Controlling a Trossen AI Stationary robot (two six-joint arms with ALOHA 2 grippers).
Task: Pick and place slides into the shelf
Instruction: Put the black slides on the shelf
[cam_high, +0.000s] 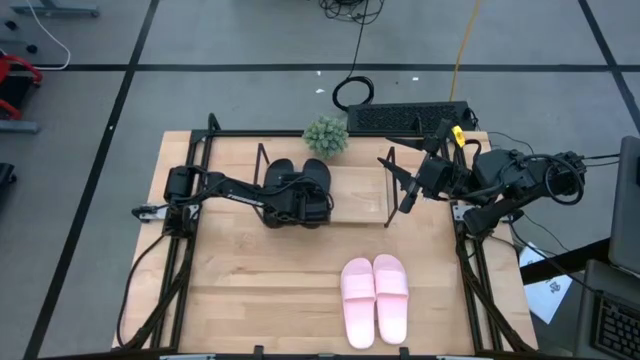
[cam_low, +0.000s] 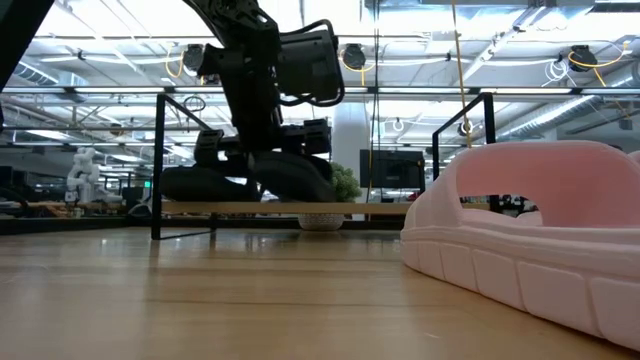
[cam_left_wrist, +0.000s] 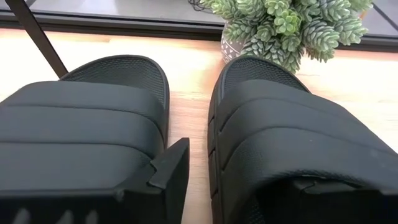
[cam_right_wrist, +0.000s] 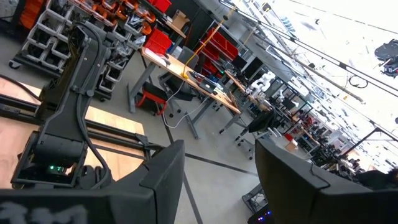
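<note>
Black slides (cam_high: 298, 185) on shelf (cam_high: 360, 205), my left gripper (cam_high: 300, 205) open astride one; pink slides (cam_high: 375, 298) remain; right gripper (cam_high: 403, 190) open, idle.

Black slides (cam_high: 298, 185), pink slides (cam_high: 375, 298)

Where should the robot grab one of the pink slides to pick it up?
Probably by the wide strap. The pink slides lie flat, side by side and touching, so their inner edges leave no room for a finger. The strap arches above the footbed, open underneath, as the low view shows. Coming in level from the strap's open end, one finger could slip under the strap and one stay on top. The left gripper, open, sits nearer.
</note>
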